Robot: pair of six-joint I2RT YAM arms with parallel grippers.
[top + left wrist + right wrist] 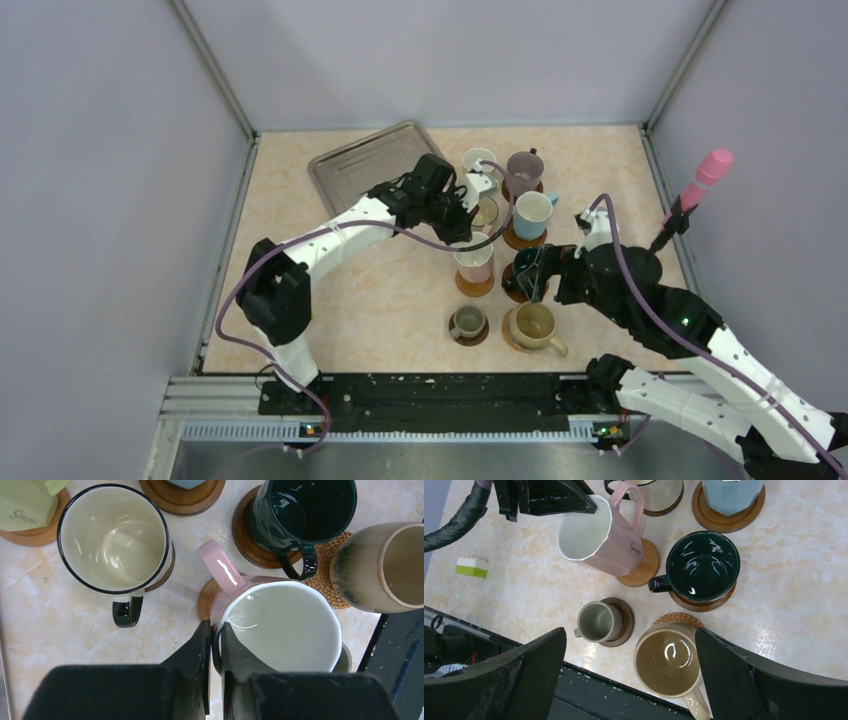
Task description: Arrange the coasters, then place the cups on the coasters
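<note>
Pale lilac walls box in a beige marbled table point(330, 290). From the top view, my left gripper point(466, 232) sits among the cups, with the pinkish-white cup point(474, 262) directly on its near side, above a wooden coaster point(475, 286). The silver tray point(352, 165) lies behind that gripper, to its left. My right gripper point(530, 272) hangs just right of the pinkish-white cup. The grey-olive cup point(468, 321) and the tan cup point(533, 322) stand closer to the arm bases than it does, and the pink-tipped stick point(705, 175) stands well off to its right.

On the left wrist view, the fingers point(197, 650) are clenched on the rim of the pinkish-white cup, one outside and one inside, just beside its handle. Ahead and left is the cream cup point(112, 537) on its own coaster. Ahead and right is the dark teal cup point(300, 510), also on one. The tan cup is further right on a woven coaster point(325, 575).

On the right wrist view, the jaws are spread wide and hold nothing. Beneath them are the grey-olive cup on a dark coaster point(624, 622) and the tan cup. The dark teal cup lies ahead. The pinkish-white cup, ahead and left, leans over the wooden coaster; I cannot tell whether its base touches it. A green-and-white block point(471, 566) lies far left.
</note>
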